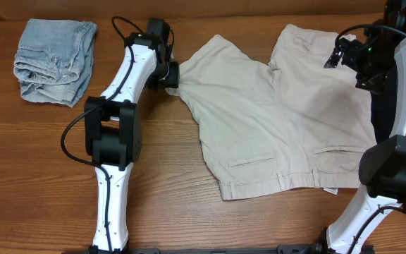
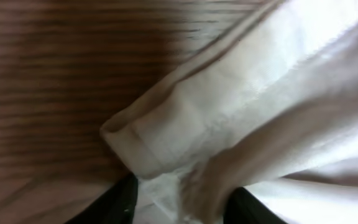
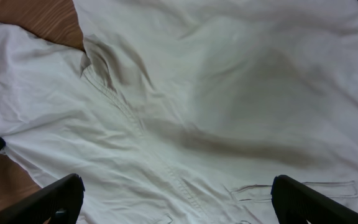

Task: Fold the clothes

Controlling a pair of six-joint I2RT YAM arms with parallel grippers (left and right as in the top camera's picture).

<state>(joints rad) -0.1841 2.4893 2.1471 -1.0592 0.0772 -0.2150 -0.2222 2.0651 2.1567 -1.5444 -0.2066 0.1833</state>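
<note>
Pale beige shorts lie spread flat on the wooden table, back pockets up and waistband toward the front edge. My left gripper is at the hem corner of their left leg, which is drawn to a point. In the left wrist view the hem is bunched between the two black fingers, and the left gripper is closing on it. My right gripper hovers over the right leg. It is open, with the shorts below its wide-apart fingers. A black garment is in view at the table's right edge.
A folded light-blue denim piece sits at the table's back left corner. The left arm's base stands left of the shorts. The right arm's base stands in front of them. Bare wood runs along the front.
</note>
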